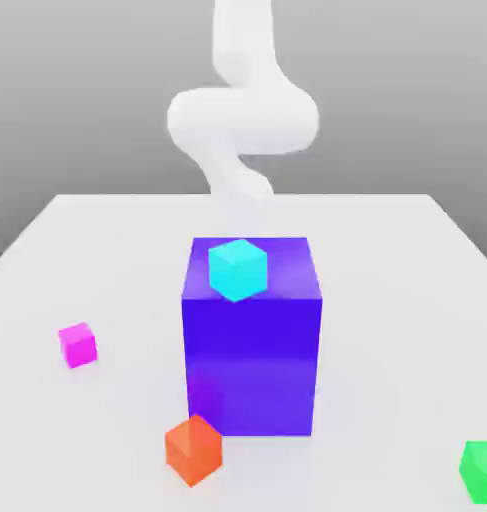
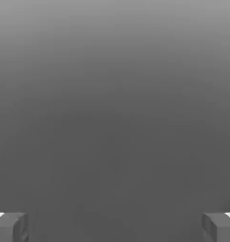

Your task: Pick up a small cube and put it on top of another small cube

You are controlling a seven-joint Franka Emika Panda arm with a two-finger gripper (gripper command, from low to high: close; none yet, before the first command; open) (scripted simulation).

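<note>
The small magenta cube (image 1: 78, 344) sits on the white table (image 1: 387, 300) toward the exterior view's left. At the exterior view's lower right, the small green cube (image 1: 482, 470) rests on the table, partly cut off by the picture's edge. My white arm (image 1: 242, 120) rises behind the big block, far from both cubes. In the hand view my gripper (image 2: 115, 227) is open. Its two grey fingertips (image 2: 10, 227) stand wide apart with nothing between them, against a plain grey background.
A big blue-purple block (image 1: 252, 360) stands mid-table between the two cubes, with a cyan cube (image 1: 237, 268) on top. An orange-red cube (image 1: 194, 449) lies at the block's front left corner. The table's edges run along both sides.
</note>
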